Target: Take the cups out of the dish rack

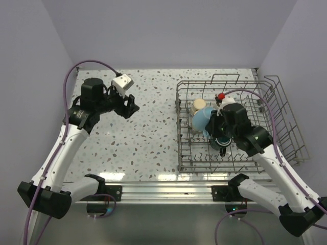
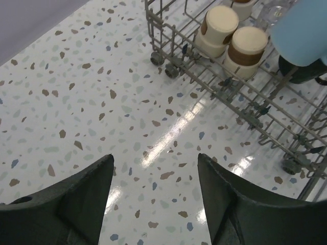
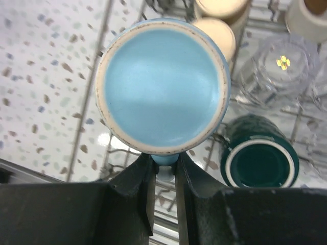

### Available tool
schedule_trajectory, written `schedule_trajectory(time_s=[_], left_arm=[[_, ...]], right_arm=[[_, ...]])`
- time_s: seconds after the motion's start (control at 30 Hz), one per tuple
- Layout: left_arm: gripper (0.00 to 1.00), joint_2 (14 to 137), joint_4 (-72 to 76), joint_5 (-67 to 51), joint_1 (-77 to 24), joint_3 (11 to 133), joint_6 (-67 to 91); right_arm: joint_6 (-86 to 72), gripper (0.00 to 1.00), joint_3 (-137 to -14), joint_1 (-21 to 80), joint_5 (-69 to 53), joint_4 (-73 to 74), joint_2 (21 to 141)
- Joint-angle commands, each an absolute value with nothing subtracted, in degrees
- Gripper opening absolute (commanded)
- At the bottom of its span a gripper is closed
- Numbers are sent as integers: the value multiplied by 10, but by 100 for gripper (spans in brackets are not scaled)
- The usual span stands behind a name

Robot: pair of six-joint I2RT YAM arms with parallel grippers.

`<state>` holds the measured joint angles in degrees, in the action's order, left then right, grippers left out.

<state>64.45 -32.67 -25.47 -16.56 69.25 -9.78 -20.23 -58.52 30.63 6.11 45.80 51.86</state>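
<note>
Right pincer [image 3: 164,166] gripping light blue mug [image 3: 162,84], teal mug [image 3: 260,166] beside

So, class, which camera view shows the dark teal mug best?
The right wrist view: the dark teal mug shows its whole white-ringed round end. The top external view gives only a small dark patch in the dish rack; the left wrist view just a sliver beside the light blue mug.

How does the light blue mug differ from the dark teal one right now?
The light blue mug is clamped by its handle in the right gripper; the dark teal mug sits untouched in the dish rack. The blue mug's base has a cream ring, the teal mug's a white one. Both are upside down, bases toward the wrist camera.
</note>
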Motion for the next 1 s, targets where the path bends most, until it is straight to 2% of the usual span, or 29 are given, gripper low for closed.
schedule_trajectory(time_s=[0.0, 0.1, 0.23, 0.33, 0.43, 0.97], left_arm=[[71, 637, -292, -343, -166, 743, -41], [80, 657, -242, -444, -166, 772, 19], [83, 686, -95, -567, -166, 767, 128], [82, 700, 21, -578, -166, 745, 227], [78, 723, 70, -569, -166, 751, 269], [64, 765, 224, -584, -166, 754, 378]], right_arm=[[-217, 0, -651, 305, 5, 320, 509], [-227, 0, -678, 305, -73, 238, 543], [-242, 0, -723, 304, -106, 92, 591], [-266, 0, -741, 305, -156, 2, 623], [-305, 0, -752, 305, -193, -48, 647], [-383, 0, -722, 309, -252, -144, 673]])
